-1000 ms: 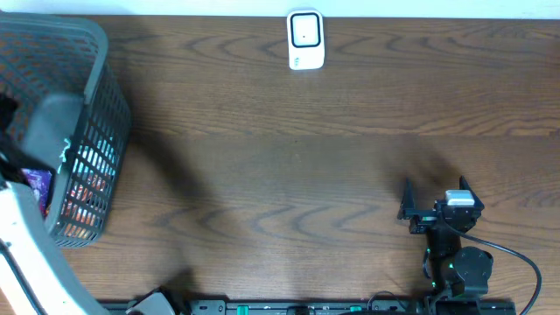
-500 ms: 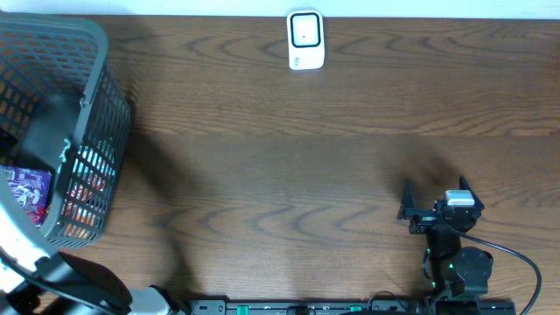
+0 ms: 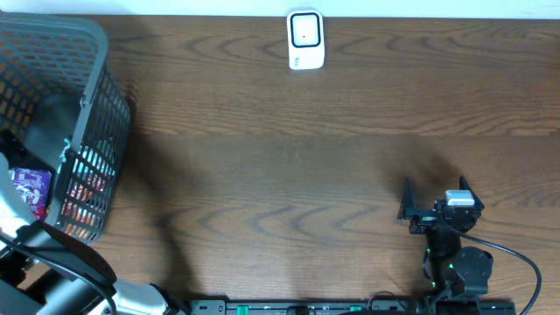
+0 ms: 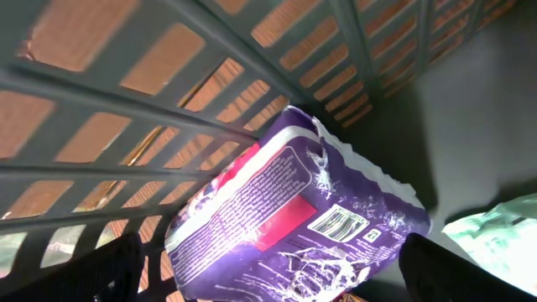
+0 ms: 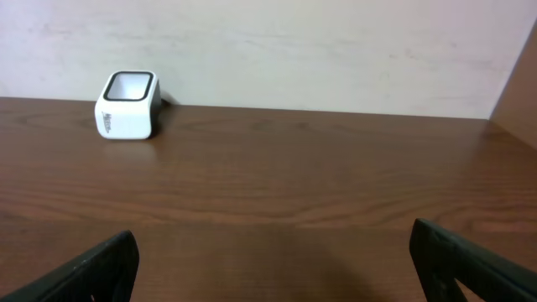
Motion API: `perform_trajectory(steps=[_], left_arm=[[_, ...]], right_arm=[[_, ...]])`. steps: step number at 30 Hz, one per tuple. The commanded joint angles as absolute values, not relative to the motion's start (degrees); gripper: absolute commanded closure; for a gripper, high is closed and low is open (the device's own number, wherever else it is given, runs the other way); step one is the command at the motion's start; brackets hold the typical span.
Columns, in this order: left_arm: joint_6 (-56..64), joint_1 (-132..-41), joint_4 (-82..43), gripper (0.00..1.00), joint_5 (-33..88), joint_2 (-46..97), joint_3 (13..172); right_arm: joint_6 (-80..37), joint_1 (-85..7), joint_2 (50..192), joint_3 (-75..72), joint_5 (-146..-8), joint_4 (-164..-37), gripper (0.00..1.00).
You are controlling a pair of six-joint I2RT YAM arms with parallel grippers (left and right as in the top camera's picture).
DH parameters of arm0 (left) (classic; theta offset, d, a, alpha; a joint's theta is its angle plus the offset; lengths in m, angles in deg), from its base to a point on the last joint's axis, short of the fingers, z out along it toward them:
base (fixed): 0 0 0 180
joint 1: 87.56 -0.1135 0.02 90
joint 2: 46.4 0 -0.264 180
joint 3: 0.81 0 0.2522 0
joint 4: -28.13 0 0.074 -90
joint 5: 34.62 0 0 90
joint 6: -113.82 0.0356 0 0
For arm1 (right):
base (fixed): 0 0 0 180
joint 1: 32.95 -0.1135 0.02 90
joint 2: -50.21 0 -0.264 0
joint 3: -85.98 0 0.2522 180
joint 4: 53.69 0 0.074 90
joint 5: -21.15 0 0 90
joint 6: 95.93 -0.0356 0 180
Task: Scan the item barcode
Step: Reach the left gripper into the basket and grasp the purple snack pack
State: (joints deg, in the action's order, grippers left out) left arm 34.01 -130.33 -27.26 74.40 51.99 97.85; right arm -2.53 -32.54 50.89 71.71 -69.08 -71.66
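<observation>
While the left fingers point(image 4: 84, 273) stand apart, the purple packet point(image 4: 285, 218) lies between them.

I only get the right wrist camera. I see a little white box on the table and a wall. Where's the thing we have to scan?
Observer: Overhead shows a dark mesh basket at the left edge of the table, with items inside it.
Operator: What's in there?
Observer: The left wrist camera looks into it at a purple packet beside the mesh wall.
Operator: Is it grabbed?
Observer: No. The left fingers stand wide open, not closed on the packet.
</observation>
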Motion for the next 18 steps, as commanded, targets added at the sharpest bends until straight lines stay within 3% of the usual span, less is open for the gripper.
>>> perform_trajectory(steps=[1,9,14,16,18], left_arm=[[35.6,-130.6,-26.4,0.04,75.6,53.6,96.3],[35.6,-130.6,-23.7,0.04,75.5,56.8,92.8],[35.6,-130.6,-23.6,0.14,71.6,58.2,92.7],[35.6,-130.6,-23.7,0.31,70.9,58.6,92.7],[35.6,-130.6,-23.7,0.59,70.9,58.7,92.7]], right_arm=[[-2.2,-32.9,50.6,71.9,-69.2,-71.7,0.01],[-2.2,-32.9,50.6,71.9,-69.2,-71.7,0.01],[-2.3,-32.9,50.6,71.9,-69.2,-71.7,0.01],[-2.2,-32.9,50.6,71.9,-69.2,-71.8,0.01],[-2.2,-32.9,50.6,71.9,-69.2,-71.7,0.01]])
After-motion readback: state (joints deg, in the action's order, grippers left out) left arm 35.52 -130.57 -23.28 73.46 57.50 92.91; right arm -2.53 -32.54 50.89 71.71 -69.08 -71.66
